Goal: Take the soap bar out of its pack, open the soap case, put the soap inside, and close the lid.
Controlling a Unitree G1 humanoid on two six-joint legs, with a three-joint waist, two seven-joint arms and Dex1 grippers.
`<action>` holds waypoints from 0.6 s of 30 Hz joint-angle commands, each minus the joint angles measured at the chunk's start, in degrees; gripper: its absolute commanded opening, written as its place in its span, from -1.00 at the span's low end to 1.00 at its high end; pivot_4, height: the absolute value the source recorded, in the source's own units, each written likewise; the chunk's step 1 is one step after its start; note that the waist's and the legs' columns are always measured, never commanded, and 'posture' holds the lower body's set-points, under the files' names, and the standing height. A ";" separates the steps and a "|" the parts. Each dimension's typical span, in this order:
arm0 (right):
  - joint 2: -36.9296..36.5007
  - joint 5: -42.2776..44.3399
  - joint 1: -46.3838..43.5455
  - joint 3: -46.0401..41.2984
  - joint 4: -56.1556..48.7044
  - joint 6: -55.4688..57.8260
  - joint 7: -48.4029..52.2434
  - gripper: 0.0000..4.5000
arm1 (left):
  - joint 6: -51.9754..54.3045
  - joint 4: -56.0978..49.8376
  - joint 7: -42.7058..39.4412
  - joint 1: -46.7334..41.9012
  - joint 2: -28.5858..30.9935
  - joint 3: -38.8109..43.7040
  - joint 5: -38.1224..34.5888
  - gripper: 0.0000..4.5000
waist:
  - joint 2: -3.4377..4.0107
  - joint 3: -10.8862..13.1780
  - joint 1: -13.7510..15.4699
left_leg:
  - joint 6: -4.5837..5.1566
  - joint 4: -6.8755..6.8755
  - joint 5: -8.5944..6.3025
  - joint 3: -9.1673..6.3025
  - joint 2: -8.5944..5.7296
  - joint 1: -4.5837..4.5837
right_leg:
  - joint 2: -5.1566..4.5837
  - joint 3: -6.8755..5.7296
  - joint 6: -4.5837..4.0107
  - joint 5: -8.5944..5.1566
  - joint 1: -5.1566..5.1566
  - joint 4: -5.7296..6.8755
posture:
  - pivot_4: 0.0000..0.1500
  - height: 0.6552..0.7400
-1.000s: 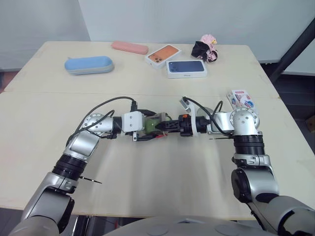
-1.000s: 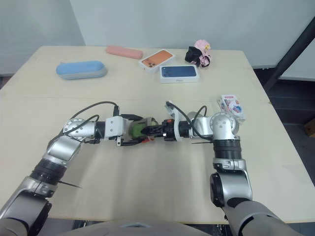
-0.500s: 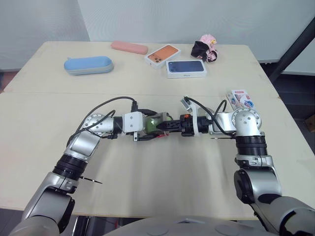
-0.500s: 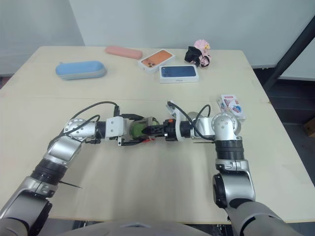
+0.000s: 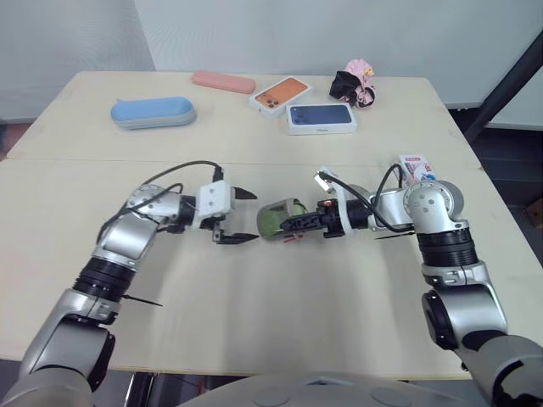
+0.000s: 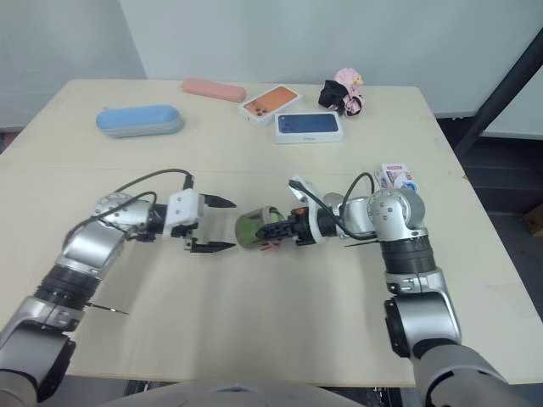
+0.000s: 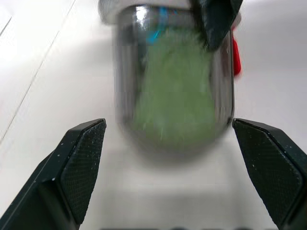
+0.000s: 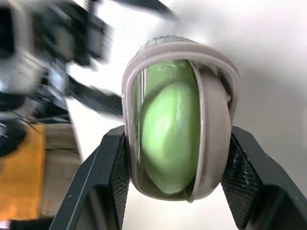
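Observation:
A grey see-through soap case (image 5: 277, 219) with the green soap (image 8: 168, 127) inside is held just above the table's middle. My right gripper (image 5: 290, 224) is shut on the case's right end, one finger on each side in the right wrist view. My left gripper (image 5: 254, 217) is open a short way to the case's left, not touching it. In the left wrist view the case (image 7: 175, 86) lies beyond its spread fingers (image 7: 81, 163). I cannot tell whether the lid is fully seated. A white and red pack (image 5: 415, 167) lies by the right arm's elbow.
At the far side of the table lie a blue oblong case (image 5: 153, 111), a pink case (image 5: 223, 81), an orange phone box (image 5: 281, 94), a dark blue phone box (image 5: 321, 118) and a pink and black item (image 5: 354, 83). The table's right edge is close behind the pack.
My left gripper has let go of the soap case, opened and drawn back to the left. The right gripper keeps hold of the case.

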 commanded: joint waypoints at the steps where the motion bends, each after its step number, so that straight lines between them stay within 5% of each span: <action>1: -6.53 -3.89 -4.67 7.21 -5.66 -6.04 8.26 -0.06 | 11.04 -4.85 -2.95 -2.11 2.73 2.20 -5.20 1.00 | 0.11 0.07 0.04 | 0.00 0.00 0.00 0.00 0.00 -0.02 | 0.00 0.02 0.00 0.00 0.00 -0.02 | 1.00 1.00; 8: -18.88 -19.48 -14.50 25.24 -12.25 -24.87 24.95 -0.06 | 25.26 -10.64 1.54 -6.23 0.54 1.06 -7.47 1.00 | 0.20 0.12 0.09 | -0.01 -0.03 -0.01 -0.02 0.01 -0.40 | 0.03 0.12 0.01 0.00 0.07 -0.16 | 1.00 1.00; 18: -25.71 -39.12 -21.20 40.74 -16.94 -39.39 38.03 -0.06 | 22.97 -11.47 7.86 -8.41 -4.59 -3.50 -1.17 1.00 | 0.19 0.12 0.11 | 0.01 0.12 0.00 -0.09 0.04 -0.64 | 0.10 0.20 0.02 0.01 0.08 -0.18 | 1.00 1.00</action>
